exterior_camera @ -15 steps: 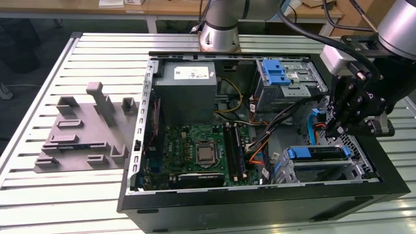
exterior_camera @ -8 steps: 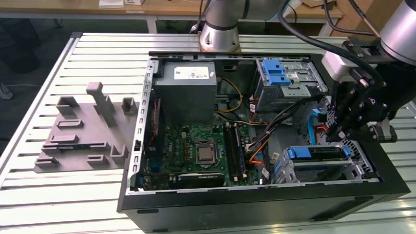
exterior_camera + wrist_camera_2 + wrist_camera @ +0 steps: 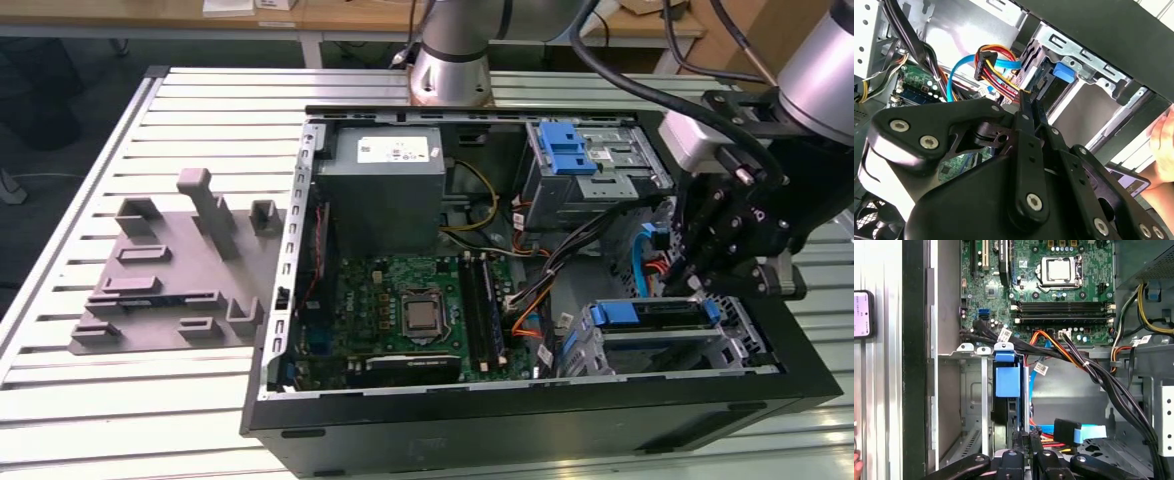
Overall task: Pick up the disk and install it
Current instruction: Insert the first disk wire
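end effector (image 3: 721, 290) above disk (image 3: 650, 313) in case (image 3: 534, 420) on slatted table (image 3: 80, 400)

disk (image 3: 1006, 385) mostly hidden in cage (image 3: 971, 405)

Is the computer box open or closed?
Open. The computer case has no side cover, so you can see its green motherboard, cables and grey power supply inside.

- No print can be made out anywhere here.
- The white sticker (image 3: 396, 150) on the grey power-supply box (image 3: 387, 195), far side of the case in the exterior view, carries dark marks too small to make out.
- Small white tags (image 3: 1040, 368) on the cables in the first wrist view show print, also too fine to tell.
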Robot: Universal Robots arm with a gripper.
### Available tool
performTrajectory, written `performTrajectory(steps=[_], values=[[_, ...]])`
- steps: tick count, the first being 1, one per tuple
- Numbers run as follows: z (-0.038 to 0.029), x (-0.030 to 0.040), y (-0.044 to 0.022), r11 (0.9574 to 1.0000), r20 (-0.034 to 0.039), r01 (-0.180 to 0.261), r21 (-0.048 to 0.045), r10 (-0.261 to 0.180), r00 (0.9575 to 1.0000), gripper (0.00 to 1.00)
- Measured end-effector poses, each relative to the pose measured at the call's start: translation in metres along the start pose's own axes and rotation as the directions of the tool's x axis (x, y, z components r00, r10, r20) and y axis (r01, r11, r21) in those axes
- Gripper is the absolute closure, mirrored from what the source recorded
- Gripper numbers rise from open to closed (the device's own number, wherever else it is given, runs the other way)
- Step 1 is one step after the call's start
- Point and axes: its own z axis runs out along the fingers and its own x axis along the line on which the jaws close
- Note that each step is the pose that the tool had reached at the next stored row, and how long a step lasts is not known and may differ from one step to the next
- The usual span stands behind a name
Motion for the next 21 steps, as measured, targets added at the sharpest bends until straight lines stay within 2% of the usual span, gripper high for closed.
performTrajectory(steps=[11, 21], values=[[0.0043, 0.0055, -0.0057, 1.0, 0.0, -0.007, -0.0057, 0.007, 1.0, 0.83], [0.0077, 0.0062, -0.0061, 0.9999, -0.0002, -0.007, -0.0101, 0.007, 1.0, 0.83]])
